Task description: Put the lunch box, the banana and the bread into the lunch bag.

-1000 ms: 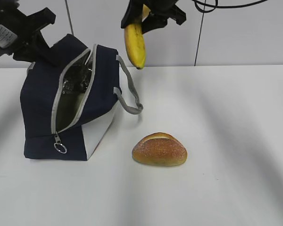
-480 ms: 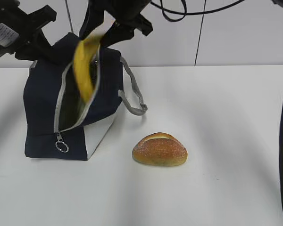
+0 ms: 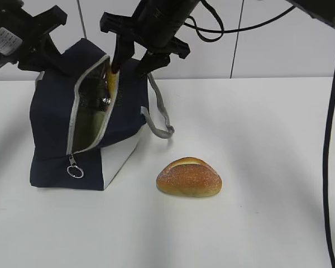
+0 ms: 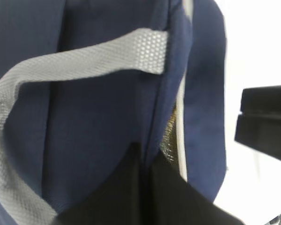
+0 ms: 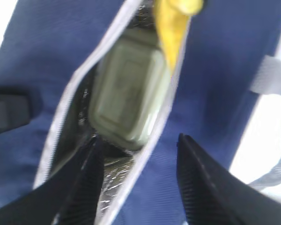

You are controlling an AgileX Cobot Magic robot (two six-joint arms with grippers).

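Navy fabric: the lunch bag [image 3: 86, 131] stands at the left of the exterior frame, zipper parted, silver lining showing.
Right gripper [image 3: 133, 62]: at upper centre, right over the bag's mouth; its fingers [image 5: 196, 187] stand apart and grip nothing.
Banana [image 3: 111, 84]: free of the fingers, inside the opening against the right-hand zipper edge; in the right wrist view it sits at the top of the frame.
Lunch box [image 5: 129, 103]: inside the bag, green lid up.
Left gripper [image 4: 143, 199]: at the bottom of its wrist view, pinched together on the bag's upper edge.
Bread [image 3: 188, 177]: on the white table [image 3: 268, 167], lower centre, well apart from the bag.
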